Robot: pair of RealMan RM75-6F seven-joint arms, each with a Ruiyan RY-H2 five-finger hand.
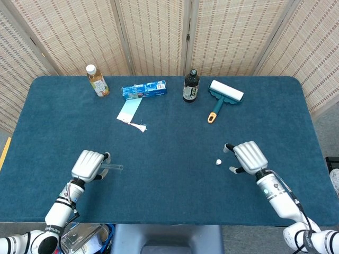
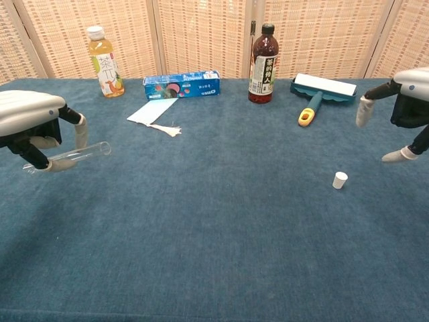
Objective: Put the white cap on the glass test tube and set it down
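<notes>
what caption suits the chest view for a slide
Left hand holds clear glass test tube; open right hand hovers above small white cap.

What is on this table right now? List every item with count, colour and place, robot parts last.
glass test tube: 1, clear, held in left robot hand, near left
white cap: 1, white, on cloth, near right
tea bottle: 1, yellow, far left
blue box: 1, blue, far, centre-left
paper sheet: 1, pale blue, before the box
dark bottle: 1, dark brown, far centre
lint roller: 1, teal and white, orange handle tip, far right
table: 1, dark blue cloth
left robot hand: 1, grey, holds tube
right robot hand: 1, grey, open, above the cap's right
</notes>
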